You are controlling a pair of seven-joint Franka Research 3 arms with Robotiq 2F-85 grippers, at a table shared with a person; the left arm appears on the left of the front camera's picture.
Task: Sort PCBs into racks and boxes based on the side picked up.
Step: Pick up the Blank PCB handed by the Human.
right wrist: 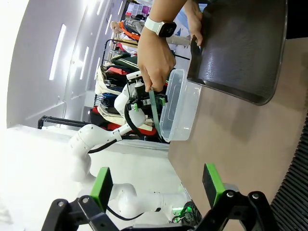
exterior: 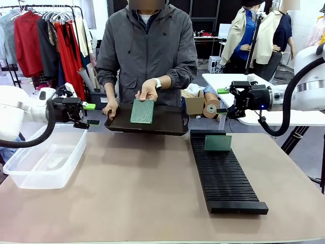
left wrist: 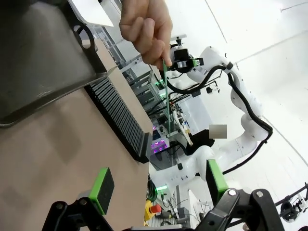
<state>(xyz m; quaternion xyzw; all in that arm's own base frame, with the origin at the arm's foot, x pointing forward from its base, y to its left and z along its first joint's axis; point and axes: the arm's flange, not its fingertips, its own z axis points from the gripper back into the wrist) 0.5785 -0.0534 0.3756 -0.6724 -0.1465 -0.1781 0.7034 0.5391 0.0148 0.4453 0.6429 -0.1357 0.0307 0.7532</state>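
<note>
Both jaws stand wide apart with nothing between them: the left gripper [exterior: 91, 114] hangs by the far end of the clear box [exterior: 45, 160], and the right gripper [exterior: 222, 100] hangs past the far end of the black rack [exterior: 223, 178]. Between them the person's hand [exterior: 149, 91] holds one PCB [exterior: 142, 111] upright by its top edge over the dark tray [exterior: 170, 123], whose edge the other hand [exterior: 110, 108] grips. A second PCB [exterior: 218, 143] stands upright in a slot at the rack's far end.
</note>
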